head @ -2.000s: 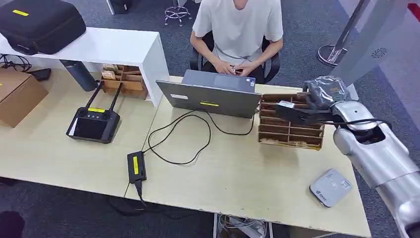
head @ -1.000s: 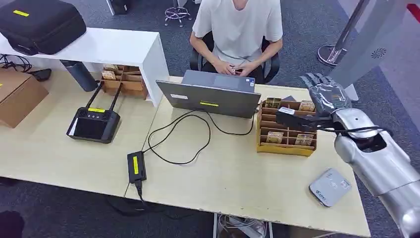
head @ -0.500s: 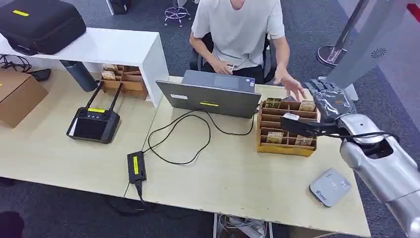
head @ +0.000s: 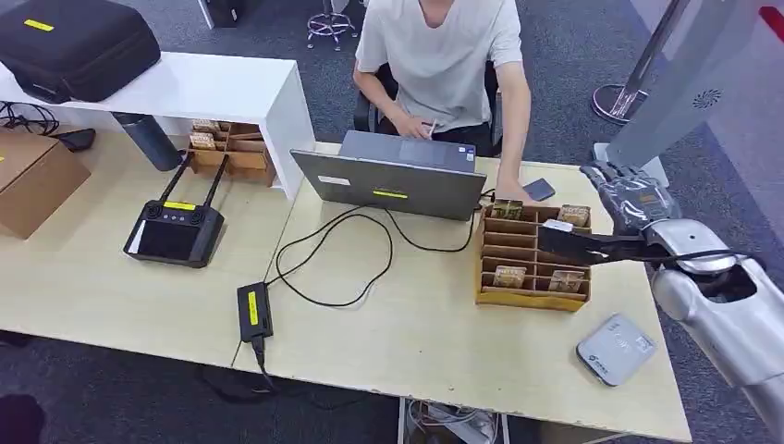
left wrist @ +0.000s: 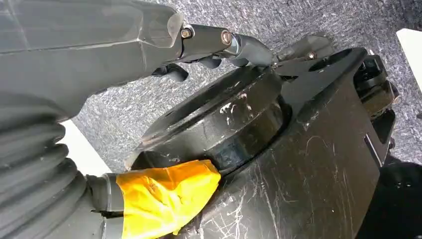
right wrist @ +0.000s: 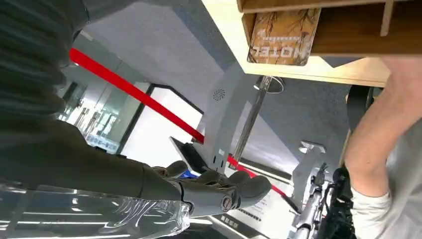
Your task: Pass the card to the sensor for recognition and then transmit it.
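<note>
Since the sensor (head: 617,349) lies flat at the near edge of the table (head: 434,333), we judge any card must be carried back to it from the wooden card rack (head: 533,254) standing just beyond. Our right robot hand (head: 629,199) hangs beside that rack, fingers apart and holding nothing, while cards (head: 509,276) sit in its slots. Beyond, a person's hand (head: 510,192) rests at the rack's far side; our left robot hand (left wrist: 209,47) has its fingers open.

The right arm (head: 716,301) is a smooth silver shell with a dark oval recess and a thin black cable along it. The right hand (head: 629,199) is grey under clear glossy wrap. The left hand (left wrist: 74,64) has a ribbed grey cover, dark fingers with bright screws, and yellow tape at 7 o'clock.
</note>
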Available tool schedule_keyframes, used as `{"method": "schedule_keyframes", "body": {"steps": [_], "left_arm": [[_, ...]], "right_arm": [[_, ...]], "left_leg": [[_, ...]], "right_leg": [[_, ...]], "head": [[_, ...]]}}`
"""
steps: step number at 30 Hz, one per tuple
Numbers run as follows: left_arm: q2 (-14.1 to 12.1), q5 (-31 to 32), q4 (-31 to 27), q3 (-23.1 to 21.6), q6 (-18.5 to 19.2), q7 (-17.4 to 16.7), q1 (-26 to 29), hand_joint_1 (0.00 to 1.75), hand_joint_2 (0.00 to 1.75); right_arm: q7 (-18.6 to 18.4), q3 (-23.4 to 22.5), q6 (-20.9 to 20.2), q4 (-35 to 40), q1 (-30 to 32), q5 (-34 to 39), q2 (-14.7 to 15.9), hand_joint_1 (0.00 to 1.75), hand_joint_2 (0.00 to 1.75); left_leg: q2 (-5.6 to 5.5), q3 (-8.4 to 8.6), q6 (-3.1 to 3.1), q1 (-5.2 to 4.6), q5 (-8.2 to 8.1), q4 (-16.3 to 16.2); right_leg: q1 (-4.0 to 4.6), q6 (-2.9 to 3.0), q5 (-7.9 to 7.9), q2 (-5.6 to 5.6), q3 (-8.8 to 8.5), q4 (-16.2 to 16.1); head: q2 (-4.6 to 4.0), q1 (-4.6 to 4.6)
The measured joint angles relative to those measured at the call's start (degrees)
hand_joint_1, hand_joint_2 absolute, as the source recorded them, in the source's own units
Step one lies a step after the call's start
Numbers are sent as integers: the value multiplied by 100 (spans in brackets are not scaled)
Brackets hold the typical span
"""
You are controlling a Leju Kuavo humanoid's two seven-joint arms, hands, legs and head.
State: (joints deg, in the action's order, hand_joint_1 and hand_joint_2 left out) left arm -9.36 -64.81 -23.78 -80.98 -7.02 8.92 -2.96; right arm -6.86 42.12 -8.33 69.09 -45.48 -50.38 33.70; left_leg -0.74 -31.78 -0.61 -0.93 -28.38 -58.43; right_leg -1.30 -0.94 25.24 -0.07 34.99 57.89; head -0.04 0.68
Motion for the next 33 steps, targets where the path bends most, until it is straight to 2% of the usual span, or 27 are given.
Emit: {"method": "schedule_keyframes", "body": {"steps": [29, 33], "left_arm": [[9, 17, 2, 81, 11, -50, -1, 0, 175], [7, 20, 2, 107, 9, -57, 7, 0, 175]], "right_arm": [[28, 15, -9, -109, -30, 24, -57, 0, 175], [7, 59, -242, -116, -62, 199, -55, 0, 175]], "left_leg": [[-2, -3, 0, 0, 0, 0], [-1, -2, 0, 0, 0, 0]], "right_leg": [[0, 0, 0, -3, -1, 1], [0, 0, 0, -1, -1, 1]], "head": [[0, 0], [0, 0]]}}
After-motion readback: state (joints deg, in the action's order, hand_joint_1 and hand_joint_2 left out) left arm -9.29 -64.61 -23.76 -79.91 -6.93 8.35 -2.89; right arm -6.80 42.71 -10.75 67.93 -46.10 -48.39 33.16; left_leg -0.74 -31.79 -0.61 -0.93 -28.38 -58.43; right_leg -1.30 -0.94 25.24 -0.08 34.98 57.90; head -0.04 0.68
